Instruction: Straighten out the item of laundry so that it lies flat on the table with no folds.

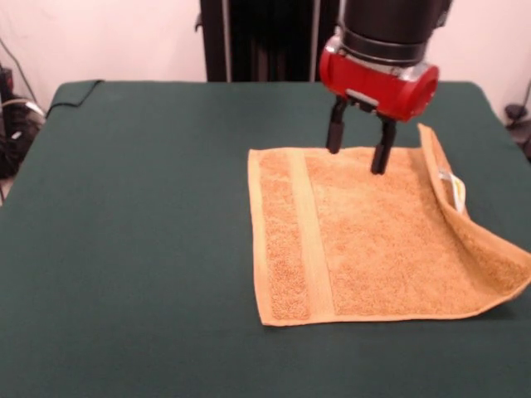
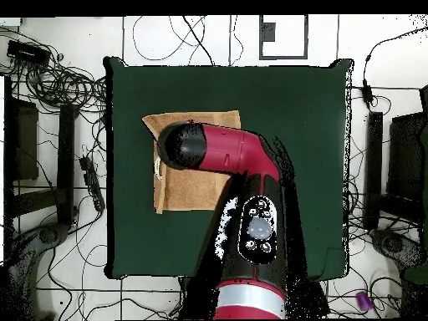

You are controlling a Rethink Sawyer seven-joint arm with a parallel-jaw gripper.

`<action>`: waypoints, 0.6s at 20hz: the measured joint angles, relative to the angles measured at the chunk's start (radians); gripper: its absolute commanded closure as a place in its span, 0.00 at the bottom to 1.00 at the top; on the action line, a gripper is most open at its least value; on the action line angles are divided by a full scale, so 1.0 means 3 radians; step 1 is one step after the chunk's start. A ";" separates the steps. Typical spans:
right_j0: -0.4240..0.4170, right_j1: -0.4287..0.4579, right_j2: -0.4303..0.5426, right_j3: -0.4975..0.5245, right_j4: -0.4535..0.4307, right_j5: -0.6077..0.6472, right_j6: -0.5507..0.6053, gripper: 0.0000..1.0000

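Front view, room: pale wall behind the table (image 1: 133, 249), with the dark pedestal upright at the far side and cables trailing at both edges.
Front view, surface: dark green cloth top, far wider than the towel (image 1: 373, 240), bare everywhere else that shows.
Front view, towel: orange-tan terry, lying on the picture's right half of the table; most of it is flat, one woven band running front to back near its left edge.
Front view, fold: the right-hand edge stands up and curls inward, showing the white label (image 1: 455, 186); that is the part not yet flat.
Front view, gripper (image 1: 359, 149): both black fingers point straight down with a clear gap between them, nothing held; the tips hover well above the middle of the towel.
Front view, why there: it looks to be passing high over the towel, and the raised flap lies to its right, so the next grasp probably belongs nearer that side.
Overhead view, room: white floor strewn with black cables, dark stands on either side.
Overhead view, surface: the green top fills the middle.
Overhead view, towel (image 2: 180, 196): on the picture's left part of the table, half covered by the red arm (image 2: 226, 155).
Overhead view, gripper: hidden under the arm.
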 measured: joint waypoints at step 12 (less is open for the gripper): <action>0.0291 0.0052 -0.0033 0.0000 0.0112 0.0000 0.0001 0.00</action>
